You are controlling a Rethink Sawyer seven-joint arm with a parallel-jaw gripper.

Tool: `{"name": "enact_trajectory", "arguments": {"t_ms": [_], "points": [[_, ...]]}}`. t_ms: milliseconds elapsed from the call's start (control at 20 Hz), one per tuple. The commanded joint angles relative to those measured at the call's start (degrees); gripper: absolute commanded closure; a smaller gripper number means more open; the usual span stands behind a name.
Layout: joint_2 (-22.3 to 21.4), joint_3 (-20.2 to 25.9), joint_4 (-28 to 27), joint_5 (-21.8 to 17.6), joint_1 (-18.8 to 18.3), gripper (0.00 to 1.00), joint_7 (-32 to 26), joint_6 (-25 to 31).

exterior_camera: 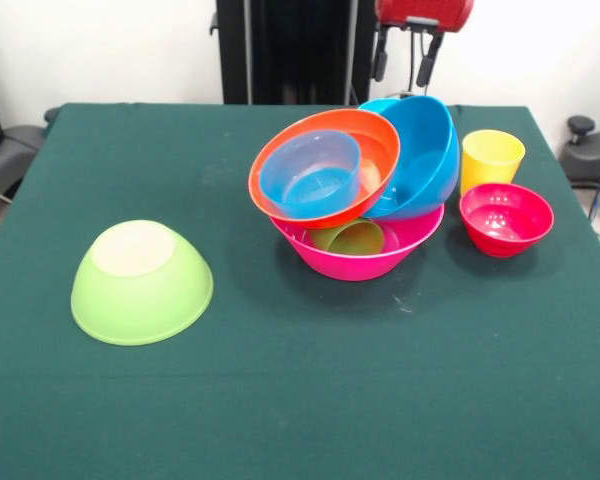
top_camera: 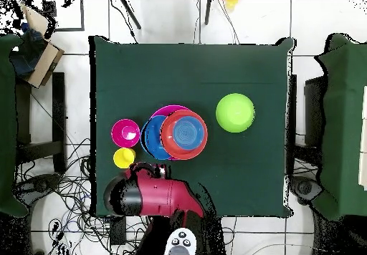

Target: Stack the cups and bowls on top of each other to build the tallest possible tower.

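Observation:
A magenta bowl (exterior_camera: 360, 252) stands upright right of centre with the olive-green cup (exterior_camera: 348, 237) lying inside it. An orange bowl (exterior_camera: 325, 165) leans tilted on its rim and holds the translucent blue cup (exterior_camera: 311, 174). A blue bowl (exterior_camera: 420, 155) leans tilted behind the orange one. The yellow cup (exterior_camera: 492, 158) stands upright to the right, with the small crimson bowl (exterior_camera: 506, 218) in front of it. The lime-green bowl (exterior_camera: 141, 283) sits upside down at the left. My gripper (exterior_camera: 403, 60) hangs open and empty above the far edge, behind the blue bowl. In the overhead view it (top_camera: 159, 169) is beside the yellow cup (top_camera: 124, 157).
The green table (exterior_camera: 300, 400) ends close to the right of the crimson bowl. The red arm (top_camera: 158, 195) reaches over the table's edge on the robot's side. Chairs and cables lie around the table, and a cardboard box (top_camera: 36, 51) stands off one corner.

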Motion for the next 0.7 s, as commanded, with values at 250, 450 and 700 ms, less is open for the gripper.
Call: {"name": "enact_trajectory", "arguments": {"t_ms": [250,450,700], "points": [[3.5,6.5,-1.1,-1.4,-1.1,0.0,6.6,-3.6],[2.9,6.6,-0.8,-1.4,-1.1,0.0,6.3,-3.0],[2.8,6.2,-1.4,-1.5,-0.6,0.0,6.1,-2.1]]}}
